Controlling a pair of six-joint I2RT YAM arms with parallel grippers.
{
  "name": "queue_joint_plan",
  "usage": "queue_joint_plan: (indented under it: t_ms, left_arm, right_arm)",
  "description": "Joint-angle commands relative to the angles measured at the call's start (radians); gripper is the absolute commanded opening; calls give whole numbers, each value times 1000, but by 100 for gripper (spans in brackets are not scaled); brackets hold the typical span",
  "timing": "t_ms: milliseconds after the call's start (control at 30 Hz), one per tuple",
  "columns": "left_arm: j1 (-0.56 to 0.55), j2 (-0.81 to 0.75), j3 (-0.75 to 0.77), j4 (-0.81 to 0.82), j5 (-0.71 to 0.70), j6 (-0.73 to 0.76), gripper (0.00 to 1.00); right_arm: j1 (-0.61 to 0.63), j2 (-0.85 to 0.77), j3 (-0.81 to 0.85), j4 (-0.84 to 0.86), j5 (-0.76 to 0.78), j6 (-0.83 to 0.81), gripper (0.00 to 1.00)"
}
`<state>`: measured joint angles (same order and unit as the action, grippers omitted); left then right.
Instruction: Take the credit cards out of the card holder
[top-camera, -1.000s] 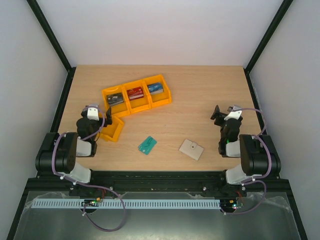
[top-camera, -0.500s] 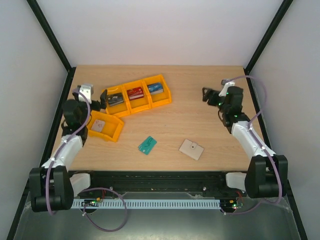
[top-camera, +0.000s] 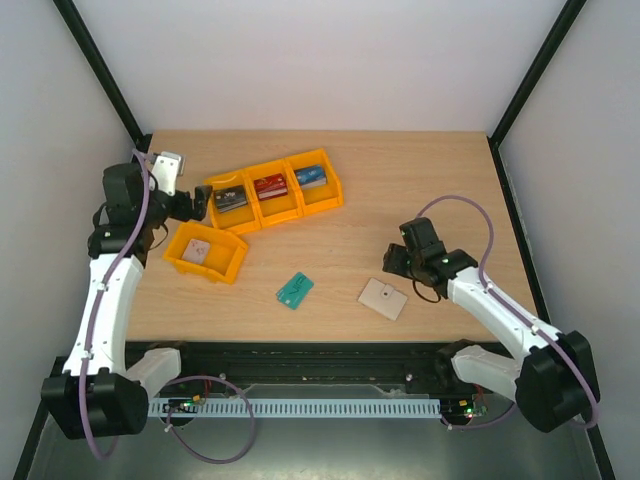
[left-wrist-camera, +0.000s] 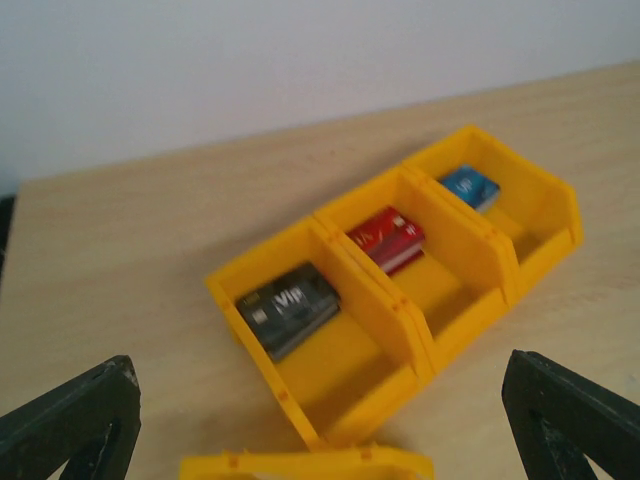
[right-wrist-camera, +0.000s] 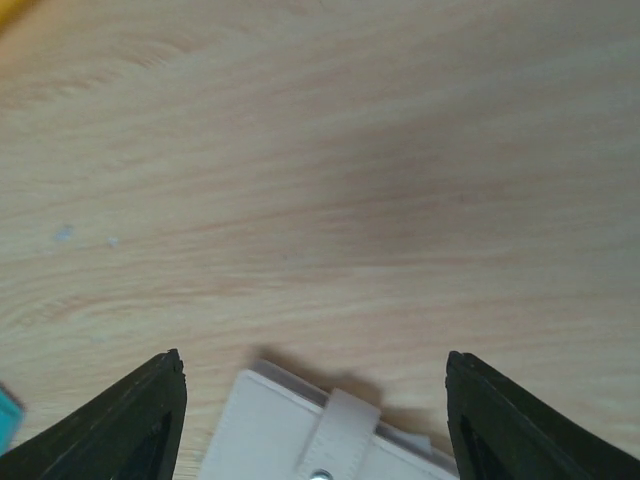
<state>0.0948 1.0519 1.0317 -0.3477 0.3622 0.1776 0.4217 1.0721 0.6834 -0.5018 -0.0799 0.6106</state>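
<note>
Starting the approach, we hold our right gripper (top-camera: 396, 262) just beyond the closed card holder (top-camera: 383, 298), jaws wide apart, and next must lower onto its snap tab (right-wrist-camera: 335, 430), while our left gripper (top-camera: 197, 205), likewise spread, hangs well apart from it.

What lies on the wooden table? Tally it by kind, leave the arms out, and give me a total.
yellow plastic bins: 4
stacks of small cards lying one per bin, black, red, blue: 3
small flat pale card lying in the other bin: 1
flat teal card-like piece: 1
beige squarish fold-over card holder, tab closed: 1
Total: 10
</note>
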Motion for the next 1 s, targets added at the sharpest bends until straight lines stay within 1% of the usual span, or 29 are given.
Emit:
queue_joint_plan:
  t_ms: [0,100,167,267,333,400,500,567,667,767,867,967]
  left_arm:
    - [5,-38,10,-175,70,-27,99]
    - [5,-51,-1,-187,144,-56,99]
    - [5,-59,-21,-180,206,-85,99]
    - [5,-76,-76,-137,298,-155,99]
    - [5,-102,-111,-113,329,-185,99]
    - [5,-130,-133,-95,344,-191,99]
    - [5,-149,-135,-90,354,-176,99]
    - [2,-132,-117,-98,368,-164,99]
    - [-1,-90,-88,-106,369,-171,99]
    - [-1,-65,-64,-132,357,-164,100]
    - [-3,-64,-61,-128,357,-158,100]
    - [-11,-57,-56,-119,359,-156,100]
  right_arm:
    - [43,39,-10,-150,91,133,69]
    - [71,-41,-47,-218,124,193,68]
    - [78,-77,-36,-272,158,219,63]
    - [93,-28,-11,-370,163,207,61]
    - [111,-26,-61,-380,103,224,62]
    - [115,-96,-143,-336,5,272,60]
    - [115,-178,-225,-285,-83,335,56]
    - [115,-212,-283,-176,-173,368,50]
    - [115,-196,-369,3,-294,426,47]
    - [115,-166,-399,88,-320,447,46]
    - [115,-155,-424,163,-318,482,41]
    - [115,-116,-454,292,-352,515,39]
